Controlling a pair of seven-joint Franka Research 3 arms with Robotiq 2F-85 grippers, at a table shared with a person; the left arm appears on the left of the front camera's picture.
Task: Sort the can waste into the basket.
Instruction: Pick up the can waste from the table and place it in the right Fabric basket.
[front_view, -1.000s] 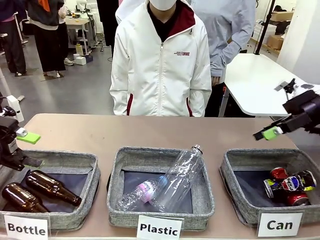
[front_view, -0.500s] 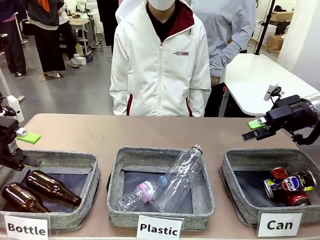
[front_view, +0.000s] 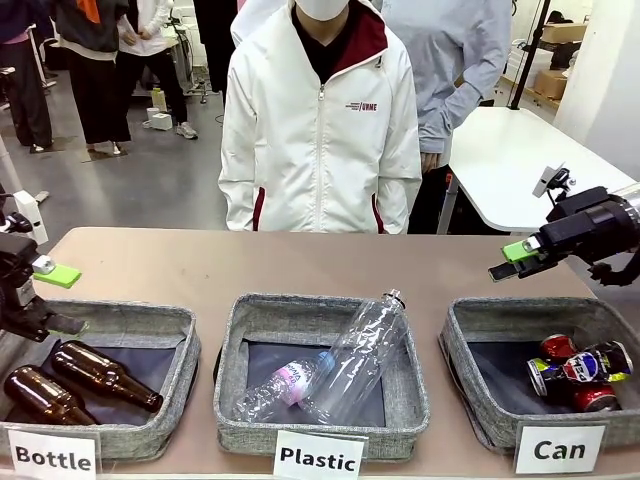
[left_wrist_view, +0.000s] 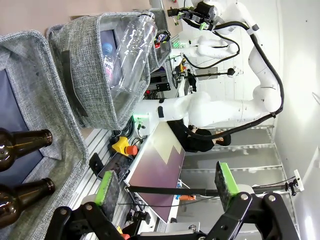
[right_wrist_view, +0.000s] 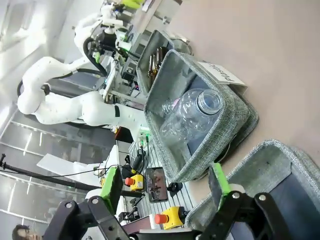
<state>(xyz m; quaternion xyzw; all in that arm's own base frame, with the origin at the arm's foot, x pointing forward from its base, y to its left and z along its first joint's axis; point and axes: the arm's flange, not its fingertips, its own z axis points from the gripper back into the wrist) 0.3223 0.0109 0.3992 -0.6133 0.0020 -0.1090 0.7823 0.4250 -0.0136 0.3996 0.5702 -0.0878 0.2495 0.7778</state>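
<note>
Inside the basket (front_view: 470, 330) lie the cans (front_view: 580, 372), jaws apart.

Tan table (front_view: 300, 262), three grey baskets in a row.
"Plastic" basket (front_view: 322, 422) mid; "Bottle" basket (front_view: 125, 435) left of it, "Can" basket (front_view: 478, 405) right.

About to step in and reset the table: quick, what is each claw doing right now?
Left claw: open, holding nothing.
Right claw: open, holding nothing.
</note>
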